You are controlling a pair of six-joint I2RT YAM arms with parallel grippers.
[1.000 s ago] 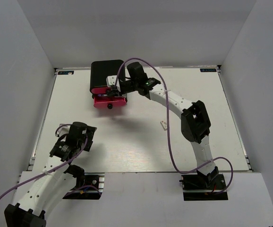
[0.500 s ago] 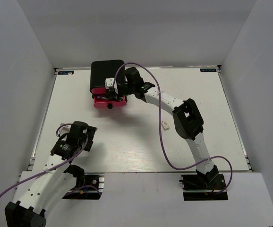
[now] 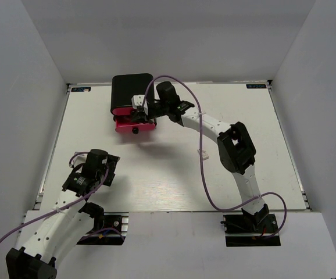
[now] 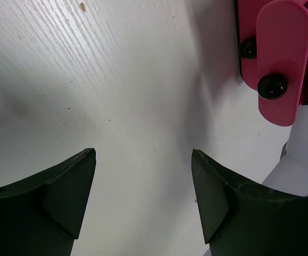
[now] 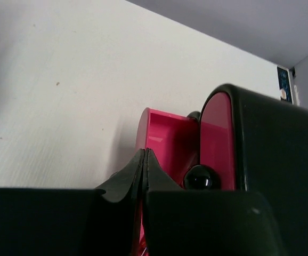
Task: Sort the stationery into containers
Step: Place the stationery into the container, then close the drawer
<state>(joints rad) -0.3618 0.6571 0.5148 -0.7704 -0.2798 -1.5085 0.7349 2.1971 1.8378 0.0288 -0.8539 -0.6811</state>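
Note:
The black box stands at the far middle-left, with a pink-red drawer pulled out towards me and its black knob in front. My right gripper is shut, right over that open drawer. In the right wrist view its closed fingertips sit by the drawer's front wall, beside a knob and the box. A small white block lies mid-table. My left gripper is open and empty over bare table. Markers and pens are out of view.
The left wrist view shows the pink drawer fronts and a knob at its upper right. White walls enclose the table on three sides. Purple cables loop over both arms.
My right gripper shifted a little left over the open drawer, then slightly back right, and the right elbow swung. The left arm and white block have not moved.

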